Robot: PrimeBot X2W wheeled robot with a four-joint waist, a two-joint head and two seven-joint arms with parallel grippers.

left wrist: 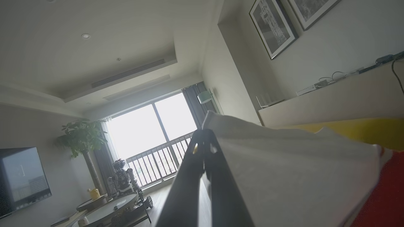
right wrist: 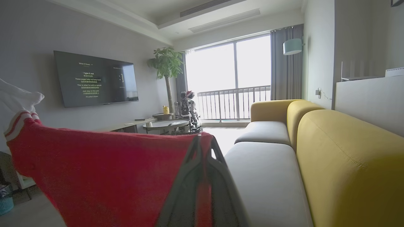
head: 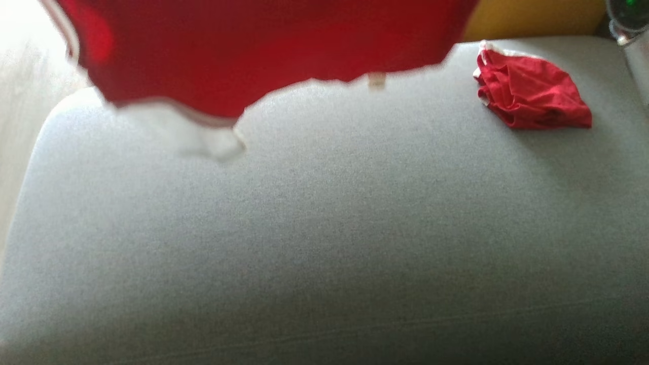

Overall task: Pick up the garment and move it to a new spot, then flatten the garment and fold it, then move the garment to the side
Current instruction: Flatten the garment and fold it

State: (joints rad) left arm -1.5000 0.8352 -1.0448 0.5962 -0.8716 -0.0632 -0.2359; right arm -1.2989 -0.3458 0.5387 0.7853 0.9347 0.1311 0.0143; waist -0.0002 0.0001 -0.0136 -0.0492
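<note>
Soft, light garment (head: 253,50) hangs limp at upper frame; left fingers (left wrist: 192,176) and right fingers (right wrist: 184,183) clamp its edge, the surest hold.

The left hand (left wrist: 204,136) is two long, slim fingers (left wrist: 186,183) in matt dark grey, almost black, tapering to a narrow tip with small openings near the end. The right hand (right wrist: 203,140) looks the same: dark tapered fingers (right wrist: 181,192) with triangular cut-outs, like a braced, skeletal frame.
</note>
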